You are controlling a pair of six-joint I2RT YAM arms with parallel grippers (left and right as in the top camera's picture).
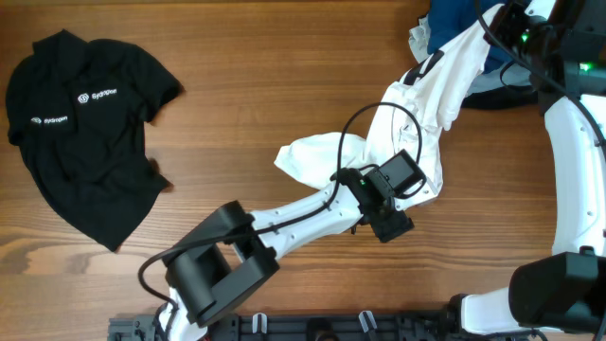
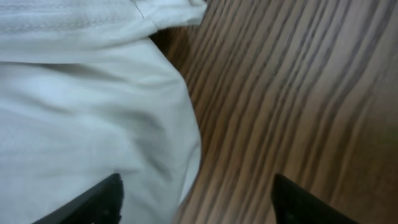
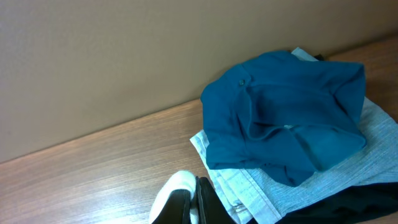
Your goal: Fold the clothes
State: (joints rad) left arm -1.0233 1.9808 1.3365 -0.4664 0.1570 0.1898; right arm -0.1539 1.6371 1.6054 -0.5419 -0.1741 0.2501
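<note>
Wooden table (image 1: pixel 284 57), brown with a strong grain, is carrying every item listed, nearest first

Item 1: left gripper (image 2: pixel 196 200). It is hovering low at the near end of the cloth with its jaws standing apart and nothing between them. One finger is sitting over white fabric, the other over bare wood.

Item 2: white T-shirt (image 1: pixel 417 123). It is lying bunched and twisted, running from the middle of the table up towards the far right corner, with a loose lobe spilling to the left. A black print is showing. Judged soft, light and limp, it is likely sagging and sliding wherever it is not pinched. The hem or a shoulder seam is looking like the better place to grip, not the crumpled middle.

Item 3: black shirt (image 1: pixel 85 142). It is lying spread out at far left, well apart from the white one.

Item 4: right gripper (image 3: pixel 194 205). Its fingers are pressing shut, apparently pinching the far end of the white T-shirt and holding it raised.

Item 5: blue garment (image 3: pixel 286 112). It is resting on a pale grey garment (image 3: pixel 249 186) near the plain wall (image 3: pixel 93 62)
</note>
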